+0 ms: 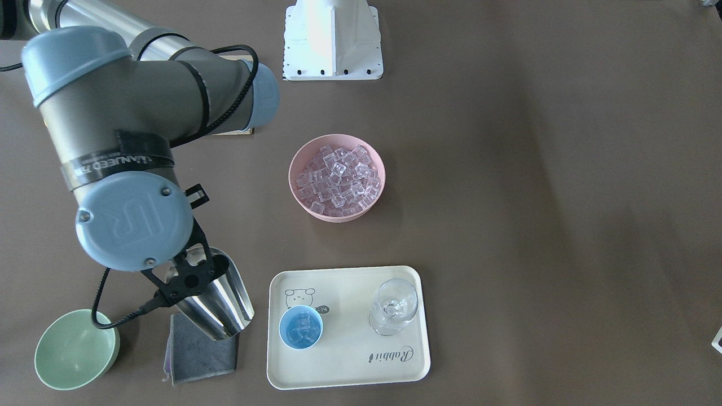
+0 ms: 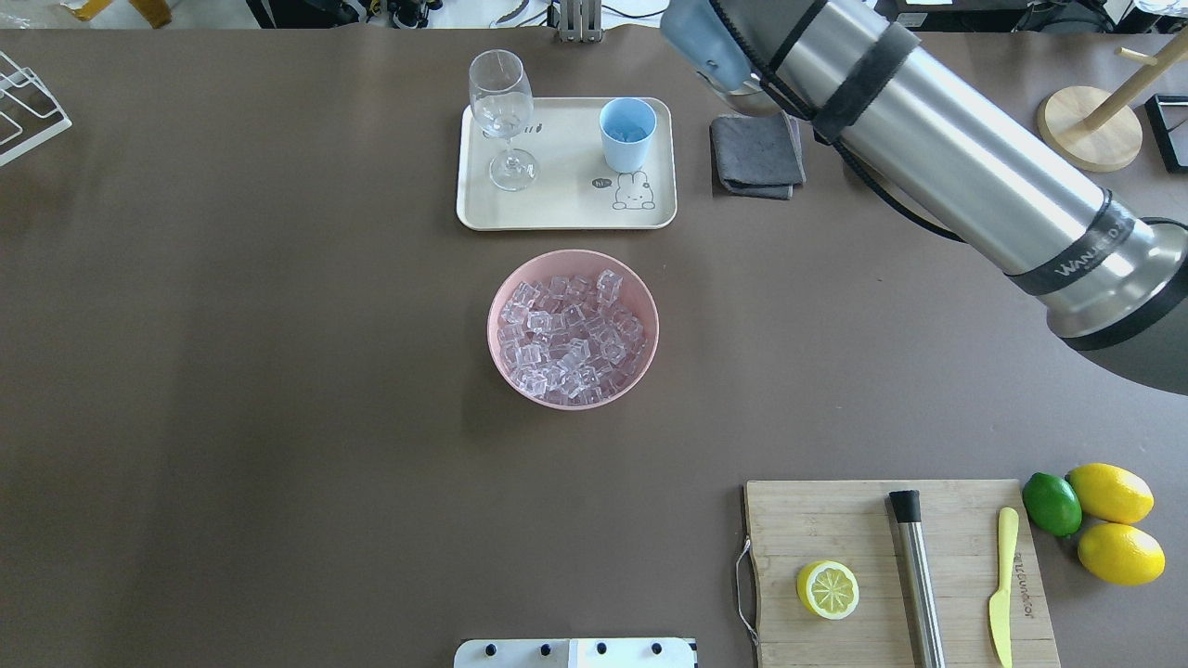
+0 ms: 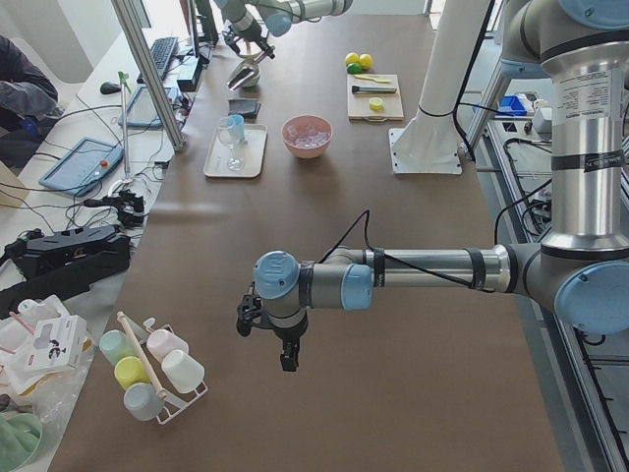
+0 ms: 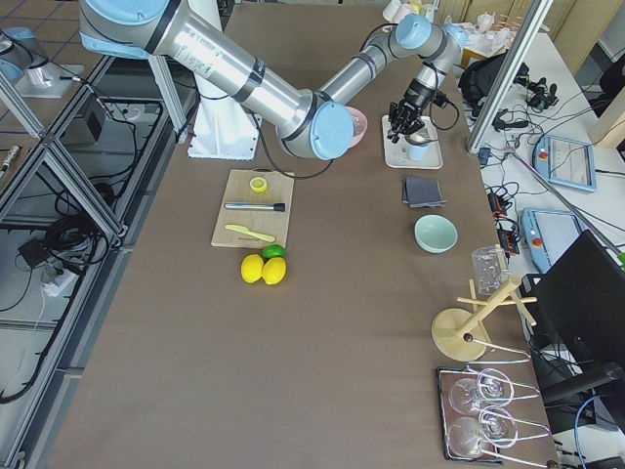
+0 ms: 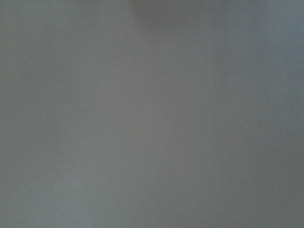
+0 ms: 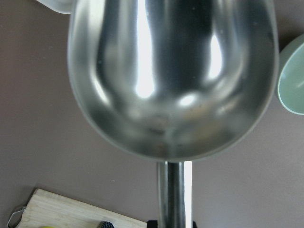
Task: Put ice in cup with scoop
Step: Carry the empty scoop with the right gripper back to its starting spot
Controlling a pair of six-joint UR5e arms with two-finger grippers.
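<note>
The ice (image 1: 338, 175) fills a pink bowl (image 1: 299, 194) at mid-table. The light-blue cup (image 1: 300, 327) stands on a cream tray (image 1: 350, 361) and holds a few ice cubes. My right gripper (image 1: 190, 279) is shut on the handle of the steel scoop (image 1: 217, 304), held above a grey cloth (image 1: 200, 352), left of the tray in the front-facing view. The scoop's trough (image 6: 171, 76) is empty in the right wrist view. My left gripper (image 3: 283, 344) hangs over bare table far from the tray; I cannot tell whether it is open or shut.
A clear stemmed glass (image 1: 393, 307) shares the tray. A pale green bowl (image 1: 76, 349) sits beside the cloth. A cutting board (image 2: 863, 529) carries a lemon half, a steel cylinder (image 2: 917, 580) and a yellow knife; lemons and a lime lie beside it.
</note>
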